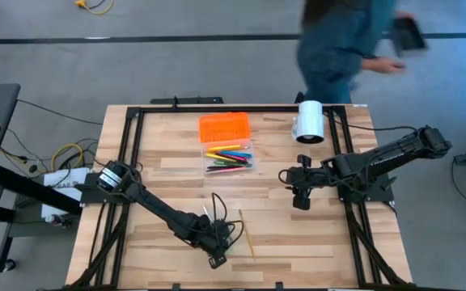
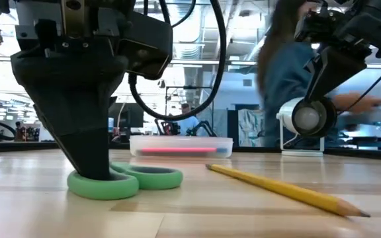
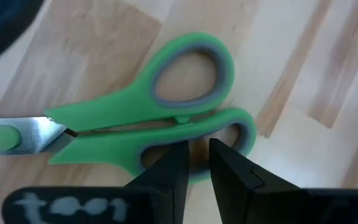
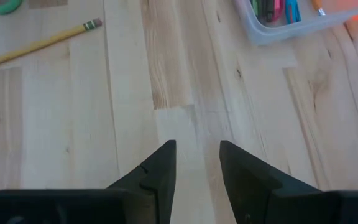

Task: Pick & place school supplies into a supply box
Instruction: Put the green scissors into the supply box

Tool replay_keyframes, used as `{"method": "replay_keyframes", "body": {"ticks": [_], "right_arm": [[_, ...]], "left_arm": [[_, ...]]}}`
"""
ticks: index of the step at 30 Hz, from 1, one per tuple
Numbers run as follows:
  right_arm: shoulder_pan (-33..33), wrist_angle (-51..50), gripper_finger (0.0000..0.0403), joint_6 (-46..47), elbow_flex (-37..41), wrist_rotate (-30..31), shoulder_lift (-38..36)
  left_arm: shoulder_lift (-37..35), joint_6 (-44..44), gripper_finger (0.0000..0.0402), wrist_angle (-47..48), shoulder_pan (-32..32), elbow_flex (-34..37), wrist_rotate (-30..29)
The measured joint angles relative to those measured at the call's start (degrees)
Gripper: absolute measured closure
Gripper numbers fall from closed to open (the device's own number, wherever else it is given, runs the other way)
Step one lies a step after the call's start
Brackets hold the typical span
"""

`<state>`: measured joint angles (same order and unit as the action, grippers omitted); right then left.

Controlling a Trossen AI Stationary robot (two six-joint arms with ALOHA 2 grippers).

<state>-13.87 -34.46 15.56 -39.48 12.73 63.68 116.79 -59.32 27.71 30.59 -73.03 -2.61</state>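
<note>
We find the left gripper (image 3: pixel 197 163) down on the table over the green scissors (image 3: pixel 148 118), its two fingers (image 3: pixel 169 171) drawn nearly together at one handle loop, both fingertips inside the loop's opening. The second loop lies just beyond the fingertips, and the blades run off to one side of them. We count one pair of scissors and one loose yellow pencil (image 1: pixel 247 234), which lies on the wood just beside this gripper. The right gripper (image 4: pixel 197 155) hangs over bare planks with its fingers parted and nothing between them; the supply box (image 1: pixel 231 155), clear with several coloured pens inside, sits ahead of its fingertips, with the orange lid (image 1: pixel 224 128) lying beside the box. A white cylinder (image 1: pixel 310 121) stands near the right arm, and a person in blue (image 1: pixel 342 44) is beyond the table's far edge.
</note>
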Motion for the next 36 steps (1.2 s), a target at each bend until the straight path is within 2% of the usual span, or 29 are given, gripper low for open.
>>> {"method": "replay_keyframes", "body": {"ticks": [5, 10, 15, 25, 32, 36], "right_arm": [[0.0, 0.1, 0.0285, 0.0, 0.0, 0.0, 0.0], [0.0, 0.2, 0.0285, 0.1, 0.0, 0.0, 0.0], [0.0, 0.6, 0.0285, 0.4, 0.0, 0.0, 0.0], [-1.6, 0.9, 0.0285, 2.1, 0.0, 1.3, 0.0], [-3.1, 1.1, 0.0285, 3.6, -0.1, 2.6, 0.0], [-3.4, 1.1, 0.0285, 3.6, -0.1, 2.6, 0.0]], "left_arm": [[0.1, 1.0, 0.0341, 0.5, -0.1, -0.5, 0.0], [0.5, 10.0, 0.0340, 3.6, -0.3, -4.4, -1.8], [0.8, 16.6, 0.0340, 10.8, -0.6, -7.1, -2.5], [0.7, 17.3, 0.0340, 26.8, -0.7, -8.2, 0.4], [0.7, 16.5, 0.0340, 28.9, -0.4, -8.2, 2.6], [0.6, 14.5, 0.0340, 28.6, 0.0, -10.0, 1.2]]}}
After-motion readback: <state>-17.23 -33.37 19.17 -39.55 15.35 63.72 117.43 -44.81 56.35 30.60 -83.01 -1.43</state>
